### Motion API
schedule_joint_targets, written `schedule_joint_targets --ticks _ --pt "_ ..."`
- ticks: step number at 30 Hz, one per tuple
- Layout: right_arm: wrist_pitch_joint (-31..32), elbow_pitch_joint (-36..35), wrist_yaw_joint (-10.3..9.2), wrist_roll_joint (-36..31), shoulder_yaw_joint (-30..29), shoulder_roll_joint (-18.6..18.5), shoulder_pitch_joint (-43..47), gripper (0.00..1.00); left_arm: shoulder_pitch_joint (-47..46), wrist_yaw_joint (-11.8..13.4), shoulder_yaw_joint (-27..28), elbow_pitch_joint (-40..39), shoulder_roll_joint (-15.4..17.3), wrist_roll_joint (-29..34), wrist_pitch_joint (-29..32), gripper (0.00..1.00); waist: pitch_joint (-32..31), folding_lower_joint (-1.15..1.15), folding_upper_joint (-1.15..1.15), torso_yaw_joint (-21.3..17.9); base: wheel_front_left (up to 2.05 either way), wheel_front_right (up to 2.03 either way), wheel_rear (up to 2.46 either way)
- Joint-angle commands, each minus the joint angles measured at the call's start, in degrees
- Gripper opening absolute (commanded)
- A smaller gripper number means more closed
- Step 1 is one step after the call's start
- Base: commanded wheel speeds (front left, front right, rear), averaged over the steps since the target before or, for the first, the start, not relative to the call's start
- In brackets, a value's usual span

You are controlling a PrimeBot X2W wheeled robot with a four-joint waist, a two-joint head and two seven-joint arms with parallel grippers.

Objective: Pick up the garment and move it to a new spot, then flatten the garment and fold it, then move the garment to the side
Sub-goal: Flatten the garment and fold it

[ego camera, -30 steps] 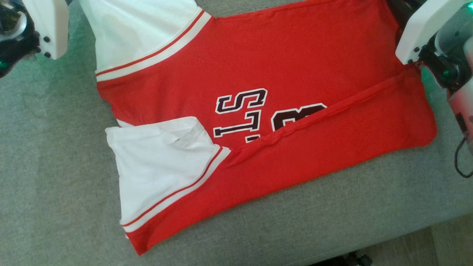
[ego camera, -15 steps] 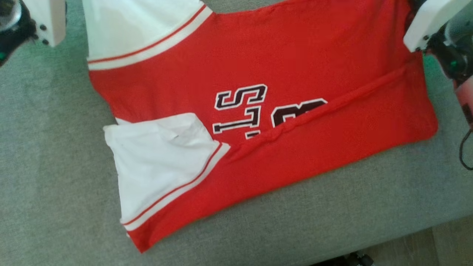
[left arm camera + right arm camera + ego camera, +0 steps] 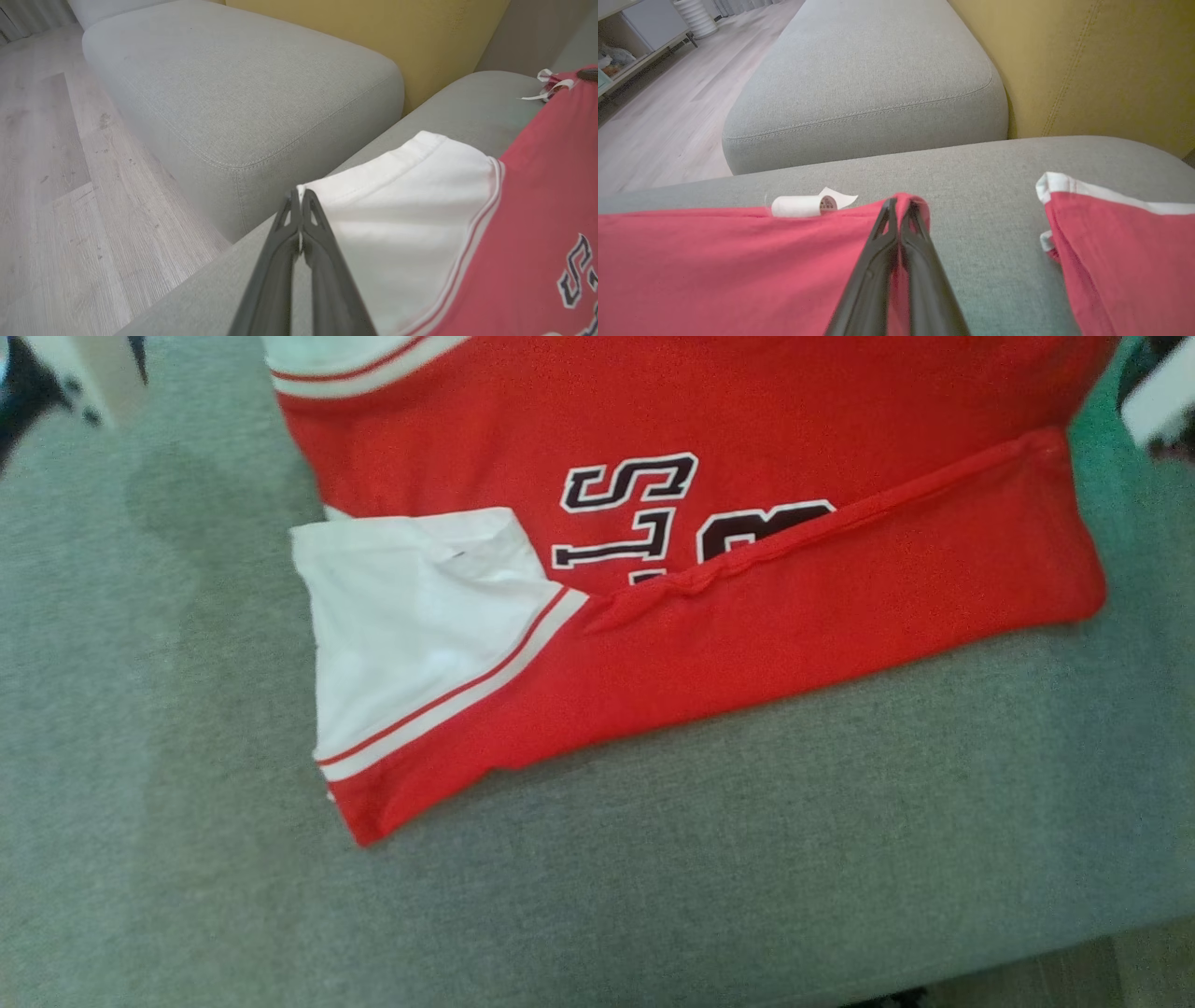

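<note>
Garment (image 3: pixel 747 635) — red, white-sleeved, half-folded

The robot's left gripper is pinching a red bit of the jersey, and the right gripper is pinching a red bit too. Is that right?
Not quite. The left gripper is pinching the white sleeve of the jersey, not a red bit; the left wrist view shows it. The right gripper is indeed pinching a red bit of the jersey.
</note>
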Motion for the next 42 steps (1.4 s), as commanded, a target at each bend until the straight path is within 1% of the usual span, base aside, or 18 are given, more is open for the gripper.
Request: schedule_joint_targets --ticks 1,6,8,10,11,12,18,23,28,32,33,34,35,36,37,39,41,42 --pt "-0.34 -1.79 -0.04 0.59 -0.44 -2.24 3.01 0.00 0.30 0.11 2.01 -1.81 3.81 -0.59 -1.26 0.00 -0.93 0.00 0.00 0.91 0.00 0.00 0.00" --pt "-0.67 -4.19 -0.04 1.56 -0.76 -4.83 7.98 0.00 6.38 0.11 0.54 -6.60 6.78 -2.05 -5.65 0.00 -2.75 0.00 0.00 2.64 0.00 0.00 0.00" --pt "-0.82 -5.07 -0.04 1.93 -1.05 -5.65 9.90 0.00 8.96 0.51 0.07 -8.64 7.76 -2.20 -7.14 0.00 -3.53 0.00 0.00 3.22 0.00 0.00 0.00" --pt "-0.90 -5.88 -0.04 2.16 -1.33 -6.42 11.78 0.00 11.47 1.41 -0.40 -11.08 8.72 -2.21 -8.54 0.00 -4.20 0.00 0.00 3.78 0.00 0.00 0.00" --pt "-0.89 -6.69 -0.04 2.35 -1.72 -7.20 13.62 0.00 13.88 2.48 -0.94 -13.56 9.68 -2.07 -9.83 0.00 -4.71 0.00 0.00 4.36 0.00 0.00 0.00" --pt "-0.89 -6.69 -0.04 2.35 -1.72 -7.20 13.62 0.00 13.88 2.48 -0.94 -13.56 9.68 -2.07 -9.83 0.00 -4.71 0.00 0.00 4.36 0.00 0.00 0.00" --pt "-0.56 -8.64 -0.04 2.69 -3.39 -8.95 18.94 0.00 20.31 6.01 -2.51 -19.90 11.83 -1.93 -12.91 0.00 -5.69 0.00 0.00 5.68 0.00 0.00 0.00" --pt "-0.82 -10.44 -0.04 2.77 -5.79 -9.52 23.71 0.00 24.88 9.14 -3.71 -23.43 12.28 -1.57 -15.65 0.00 -5.89 0.00 0.00 6.52 0.00 0.00 0.00" --pt "-1.04 -12.15 -0.04 2.38 -8.70 -9.29 28.39 0.00 28.95 11.59 -5.06 -25.79 12.60 -0.95 -18.14 0.00 -6.09 0.00 0.00 6.91 0.00 0.00 0.00" --pt "-0.93 -13.15 -0.04 1.18 -10.90 -8.16 31.55 0.00 31.63 13.58 -6.22 -26.49 11.72 -0.46 -19.58 0.00 -6.15 0.00 0.00 7.21 0.00 0.00 0.00" --pt "-0.92 -13.17 -0.04 0.73 -11.46 -7.65 32.15 0.34 32.21 14.11 -6.48 -26.32 11.20 -0.36 -19.91 0.00 -6.14 0.00 0.00 7.33 0.00 0.00 0.00" --pt "-1.01 -13.12 -0.04 0.25 -12.09 -7.05 32.65 1.00 32.81 14.66 -6.60 -25.95 10.52 -0.48 -20.40 0.31 -6.15 0.00 0.00 7.43 0.00 0.00 0.00" --pt "-1.28 -13.04 -0.04 -0.23 -12.86 -6.34 33.10 1.00 33.32 15.16 -6.60 -25.48 9.74 -0.42 -21.28 0.85 -6.18 0.00 0.00 7.51 0.00 0.00 0.00" --pt "-1.87 -13.09 -0.04 -0.79 -13.67 -5.56 33.51 1.00 33.88 16.00 -6.34 -24.73 8.83 -0.45 -22.56 1.00 -6.26 0.00 0.00 7.57 0.00 0.00 0.00" --pt "-2.73 -13.09 -0.04 -1.38 -14.58 -4.71 33.96 1.00 34.45 16.82 -6.03 -23.81 7.83 -0.26 -24.03 1.00 -6.39 0.00 0.00 7.64 0.00 0.00 0.00" --pt "-5.13 -13.32 -0.04 -2.61 -16.41 -2.87 35.22 1.00 35.83 19.57 -4.30 -21.83 5.32 0.23 -26.75 1.00 -6.92 0.00 0.00 7.84 0.00 0.00 0.00" --pt "-8.39 -13.68 -0.04 -3.75 -18.63 -0.90 36.92 1.00 38.20 22.56 -0.93 -20.33 2.07 0.16 -28.07 1.00 -7.73 0.00 0.00 8.18 0.00 0.00 0.00" --pt "-10.43 -14.17 -0.04 -4.38 -19.73 0.04 37.92 1.00 39.54 24.06 1.75 -19.93 0.19 0.79 -28.25 1.00 -8.17 0.00 0.00 8.39 0.00 0.00 0.00"
